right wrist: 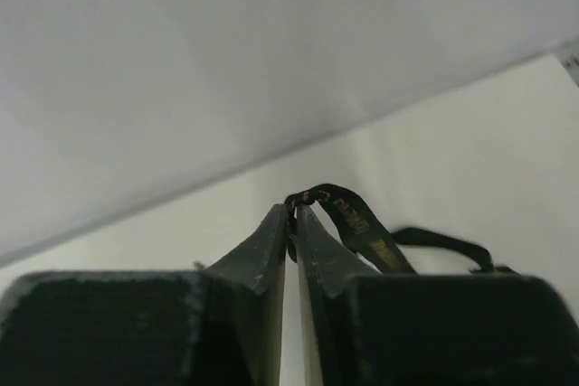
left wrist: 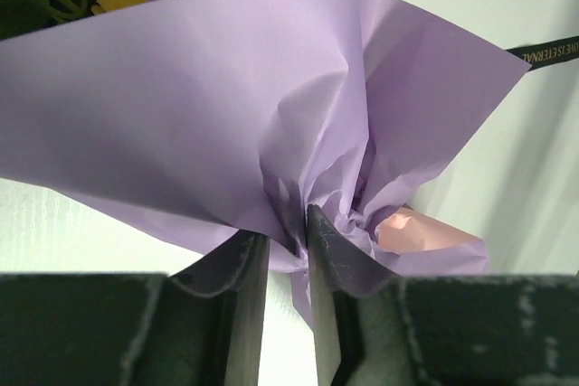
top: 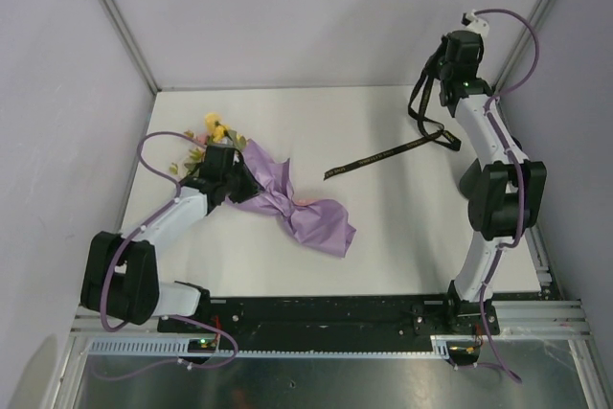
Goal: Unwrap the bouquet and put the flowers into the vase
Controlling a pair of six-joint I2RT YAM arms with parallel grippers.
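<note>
Right fingers (right wrist: 258,250) clamp the black ribbon (top: 381,155), left fingers (left wrist: 330,259) sit slightly apart at the lilac wrap (left wrist: 226,97); best lay ribbon aside, peel gently.

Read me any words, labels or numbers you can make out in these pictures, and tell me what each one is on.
"IS ETERNAL": gold capitals on the black ribbon, left wrist view; the letters before it are unclear at the edge of the picture.
Gold lettering on the same ribbon, right wrist view: too blurred to read.
Gold print on it, top view: too small to read.
No other text shows.
</note>
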